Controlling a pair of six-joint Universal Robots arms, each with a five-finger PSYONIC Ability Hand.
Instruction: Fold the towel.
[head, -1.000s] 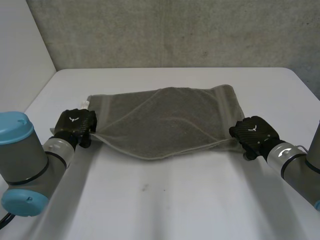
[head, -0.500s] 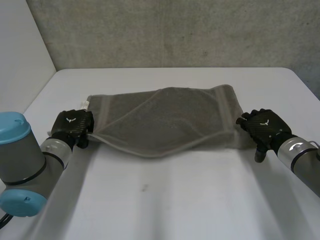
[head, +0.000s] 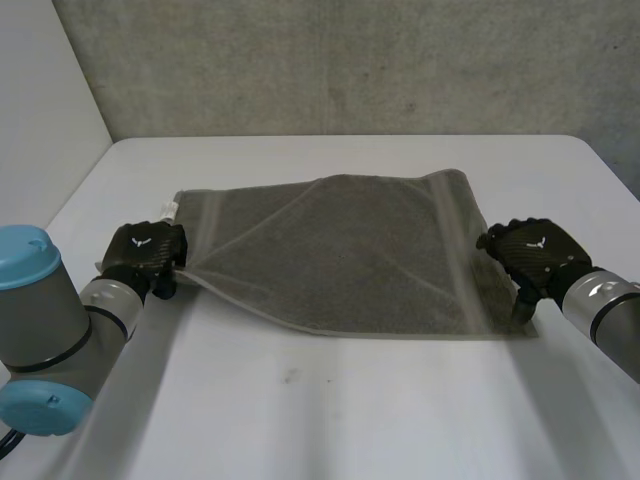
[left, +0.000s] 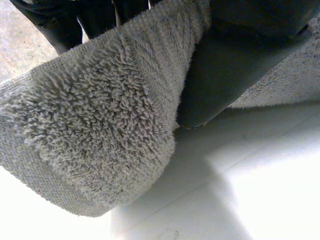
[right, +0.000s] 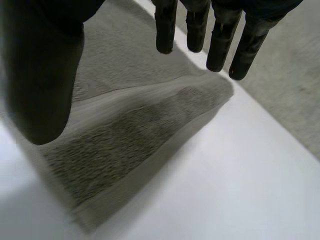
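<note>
Head view: the fuzzy grey towel (head: 340, 250) lies spread mid-frame on the smooth white table (head: 350, 420). The left hand (head: 148, 255) pinches its left corner tight. The right hand (head: 535, 252) hangs over the right corner, fingers (right: 220, 45) straight, holding nothing.

A grey towel (head: 340, 250) lies spread on the white table (head: 350, 420). The left hand (head: 147, 255) sits at the towel's near left corner; the right hand (head: 530, 255) is over its right edge.

Bare table (head: 350, 410) surrounds the spread towel (head: 340, 240).
</note>
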